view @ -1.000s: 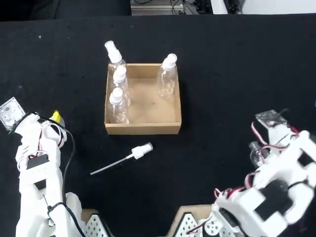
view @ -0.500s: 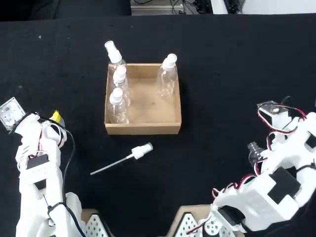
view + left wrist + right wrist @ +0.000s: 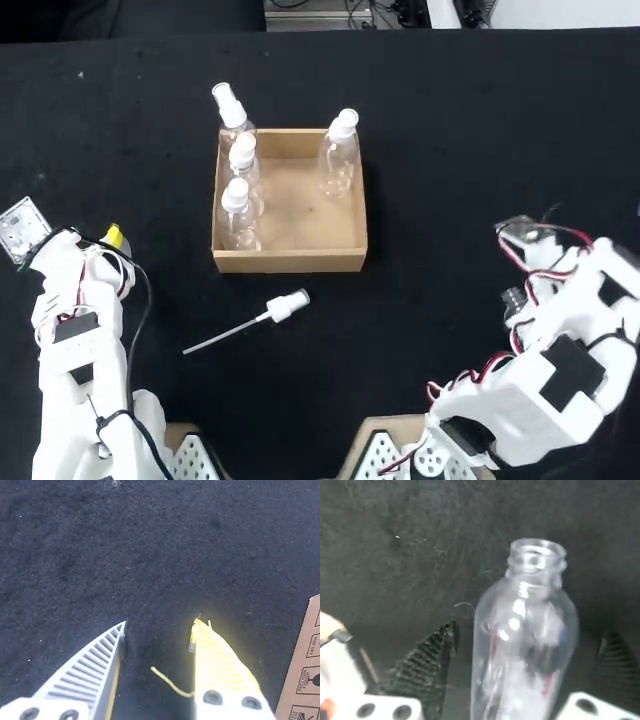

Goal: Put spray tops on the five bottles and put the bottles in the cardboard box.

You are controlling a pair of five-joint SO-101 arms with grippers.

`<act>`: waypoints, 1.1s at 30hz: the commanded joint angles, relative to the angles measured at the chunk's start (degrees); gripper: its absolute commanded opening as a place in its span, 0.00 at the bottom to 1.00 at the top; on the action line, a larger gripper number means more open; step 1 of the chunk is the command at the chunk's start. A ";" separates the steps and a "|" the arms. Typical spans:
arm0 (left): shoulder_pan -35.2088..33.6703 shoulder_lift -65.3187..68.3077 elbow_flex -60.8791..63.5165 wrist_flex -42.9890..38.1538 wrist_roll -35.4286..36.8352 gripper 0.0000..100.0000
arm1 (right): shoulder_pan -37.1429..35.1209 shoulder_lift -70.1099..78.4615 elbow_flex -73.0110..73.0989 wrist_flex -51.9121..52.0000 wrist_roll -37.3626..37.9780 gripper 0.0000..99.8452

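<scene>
Clear, round-shouldered bottle (image 3: pixel 522 655) between ridged black fingers (image 3: pixel 432 665) of right tool (image 3: pixel 530 632)

Black table (image 3: pixel 480 150) w/ cardboard box (image 3: pixel 290 262), loose spray top (image 3: pixel 288 304) in front.

This is a robotics lab bench or maker's workspace. A table (image 3: pixel 470 130) draped in black felt-like cloth gives a plain work surface. Two small white arms, the left arm (image 3: pixel 75 350) and the right arm (image 3: pixel 560 380), stand at its near edge, with bare plastic shells and red, white and black servo wires (image 3: pixel 478 372) looped in the open. Past the far edge lie tangled cables (image 3: pixel 365 12) and pale equipment housings (image 3: pixel 450 12). A plain cardboard box (image 3: pixel 290 262) sits mid-table as a test prop.
</scene>
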 commanded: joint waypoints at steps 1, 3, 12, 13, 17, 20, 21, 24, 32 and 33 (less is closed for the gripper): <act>-0.22 -0.79 -2.33 -1.41 0.18 0.18 | -0.70 -2.33 5.05 -8.70 1.58 0.35; -0.22 -0.79 -2.33 -1.41 0.18 0.18 | -0.79 -4.53 6.99 -10.46 1.32 0.29; -0.22 -0.79 -2.33 -1.41 0.18 0.18 | -1.41 -18.77 9.89 -16.26 -7.21 0.02; -0.22 -0.79 -2.33 -1.41 0.18 0.18 | -1.49 -20.62 9.89 -16.26 -8.00 0.01; 0.84 -0.70 -2.33 -1.05 0.09 0.19 | -3.60 -28.70 9.98 -13.36 -12.13 0.01; 2.86 -0.70 -2.24 -0.88 -1.58 0.19 | -7.03 -34.95 9.98 -10.99 -17.93 0.01; 3.65 -0.44 -2.24 -0.88 -3.25 0.18 | -8.35 -36.79 10.07 -11.16 -20.66 0.01; 6.55 -0.62 -2.33 0.44 -7.65 0.18 | -12.75 -42.07 10.77 -13.10 -29.27 0.01; 8.40 -0.18 -19.91 27.34 -11.87 0.19 | -18.73 -51.38 14.20 -19.78 -48.09 0.01; 8.40 -0.18 -22.29 30.51 -13.27 0.19 | -19.08 -51.91 14.46 -19.78 -48.26 0.01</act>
